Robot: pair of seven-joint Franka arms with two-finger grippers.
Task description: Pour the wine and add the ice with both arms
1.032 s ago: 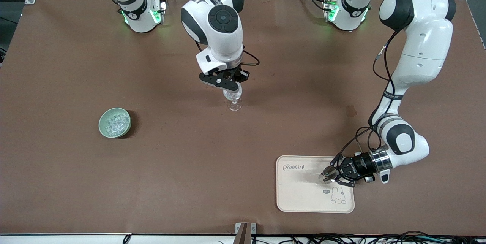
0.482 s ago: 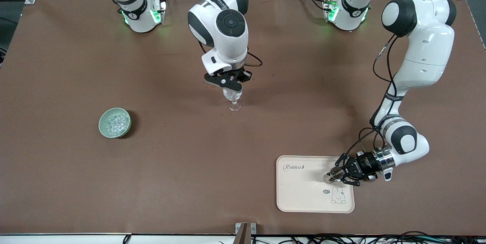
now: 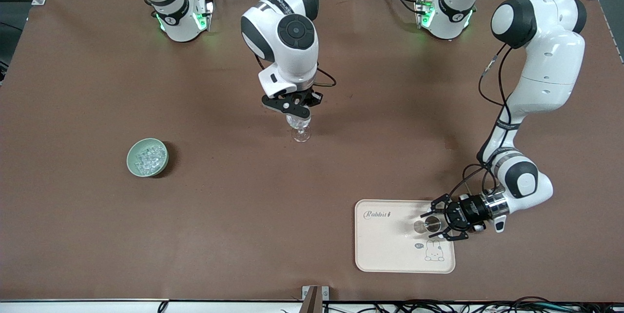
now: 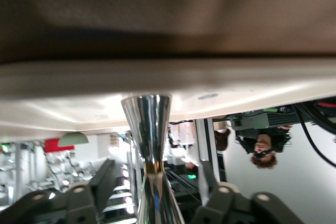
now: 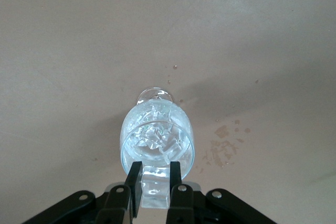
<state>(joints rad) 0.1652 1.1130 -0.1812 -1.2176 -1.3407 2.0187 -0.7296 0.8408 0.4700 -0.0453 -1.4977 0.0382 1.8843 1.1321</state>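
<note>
Jigger (image 3: pixel 422 225) now released, upright.

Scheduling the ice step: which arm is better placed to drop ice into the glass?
Right. The right gripper hangs over the glass, an ice cube between its fingers. The left gripper is open around the jigger on the tray.

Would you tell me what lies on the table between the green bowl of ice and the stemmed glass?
Nothing: in the front view only bare brown table separates the bowl from the glass under the right gripper.
</note>
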